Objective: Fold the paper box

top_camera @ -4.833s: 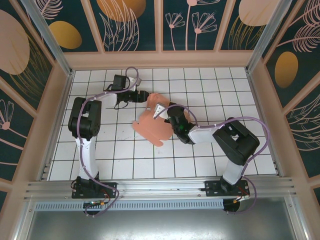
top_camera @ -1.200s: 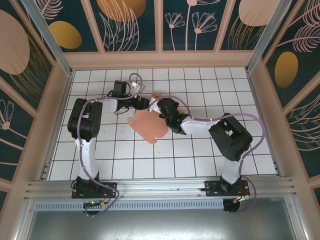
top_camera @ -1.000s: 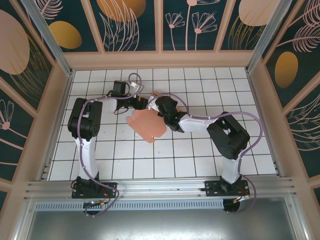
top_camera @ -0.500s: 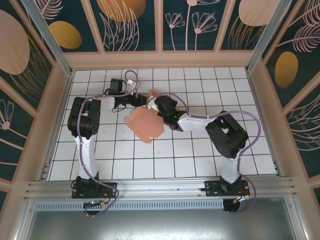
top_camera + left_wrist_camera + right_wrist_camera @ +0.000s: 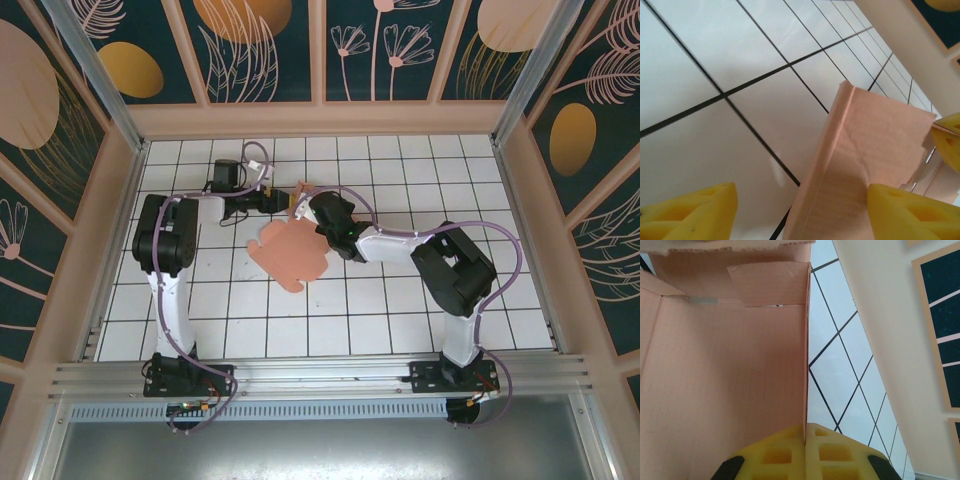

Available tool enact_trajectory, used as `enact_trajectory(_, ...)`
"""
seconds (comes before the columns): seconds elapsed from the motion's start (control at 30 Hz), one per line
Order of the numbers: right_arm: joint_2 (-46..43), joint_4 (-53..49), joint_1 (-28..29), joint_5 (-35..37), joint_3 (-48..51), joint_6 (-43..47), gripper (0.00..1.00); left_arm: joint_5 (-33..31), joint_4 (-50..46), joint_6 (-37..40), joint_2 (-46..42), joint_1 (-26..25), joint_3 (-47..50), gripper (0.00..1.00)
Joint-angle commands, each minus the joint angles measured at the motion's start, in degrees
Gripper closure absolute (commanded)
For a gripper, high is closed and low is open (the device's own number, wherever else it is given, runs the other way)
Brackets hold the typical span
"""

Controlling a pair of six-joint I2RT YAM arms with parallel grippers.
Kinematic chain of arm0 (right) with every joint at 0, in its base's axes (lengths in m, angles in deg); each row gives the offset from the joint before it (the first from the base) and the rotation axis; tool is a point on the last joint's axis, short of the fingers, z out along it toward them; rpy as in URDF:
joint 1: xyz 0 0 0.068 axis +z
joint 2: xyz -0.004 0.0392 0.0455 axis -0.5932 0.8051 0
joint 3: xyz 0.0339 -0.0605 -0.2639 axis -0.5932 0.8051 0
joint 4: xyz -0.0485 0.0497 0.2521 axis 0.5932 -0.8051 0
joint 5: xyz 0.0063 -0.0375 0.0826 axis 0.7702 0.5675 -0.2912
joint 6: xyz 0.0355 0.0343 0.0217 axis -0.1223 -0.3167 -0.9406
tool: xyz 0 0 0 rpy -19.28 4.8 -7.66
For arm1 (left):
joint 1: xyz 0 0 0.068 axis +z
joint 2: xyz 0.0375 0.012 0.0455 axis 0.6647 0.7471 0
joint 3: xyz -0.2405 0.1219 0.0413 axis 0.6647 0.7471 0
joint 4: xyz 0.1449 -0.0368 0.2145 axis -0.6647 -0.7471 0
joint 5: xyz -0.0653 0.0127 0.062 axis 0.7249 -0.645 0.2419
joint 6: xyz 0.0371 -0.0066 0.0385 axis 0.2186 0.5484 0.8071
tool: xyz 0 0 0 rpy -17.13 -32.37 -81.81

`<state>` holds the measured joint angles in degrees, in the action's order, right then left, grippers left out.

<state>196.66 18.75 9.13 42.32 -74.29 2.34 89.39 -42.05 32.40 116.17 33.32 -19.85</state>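
Observation:
The paper box (image 5: 290, 252) is a salmon-pink die-cut blank lying mostly flat left of the floor's centre, with its far edge raised. My right gripper (image 5: 313, 209) is shut on that raised edge; in the right wrist view its yellow fingers (image 5: 785, 452) pinch a thin upright wall of the paper box (image 5: 725, 390). My left gripper (image 5: 282, 198) stands open at the far-left flap. In the left wrist view a folded flap of the paper box (image 5: 865, 150) rises between its spread yellow fingers (image 5: 690, 212), close against the right one.
White tiled floor (image 5: 400, 310) with black grid lines, enclosed by beige walls (image 5: 320, 118) and patterned panels. The right gripper's yellow finger (image 5: 947, 145) shows at the right edge of the left wrist view. Both arms cross the far middle of the floor.
The right gripper has carried the held edge leftward and the blank has slid and turned left with it. The left arm has drawn back to the left.

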Motion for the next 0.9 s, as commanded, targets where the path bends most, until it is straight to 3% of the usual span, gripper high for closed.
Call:
enact_trajectory(0.0, -0.1, -0.39, -0.17, -0.79, -1.32, -1.28, 1.0, 1.17, 13.17, -7.22, -3.65, 2.3, 4.25, 0.26)
enact_trajectory(0.13, -0.8, 4.5, -0.11, 0.67, 0.5, 1.72, 1.0, -4.73, 17.54, -11.25, -5.32, 3.32, 6.45, 0.25)
enact_trajectory(0.47, -2.4, 22.16, 1.31, 3.31, 7.29, 19.21, 1.0, -15.39, 24.23, -18.61, -6.85, 3.77, 10.85, 0.21)
enact_trajectory(0.67, -3.22, 32.85, 2.86, 3.61, 11.39, 27.43, 1.0, -15.47, 22.95, -17.47, -7.53, 3.76, 11.87, 0.21)
enact_trajectory(0.87, -4.03, 35.08, 3.53, 3.18, 13.75, 30.06, 1.0, -13.11, 22.83, -17.16, -7.52, 3.69, 12.43, 0.22)
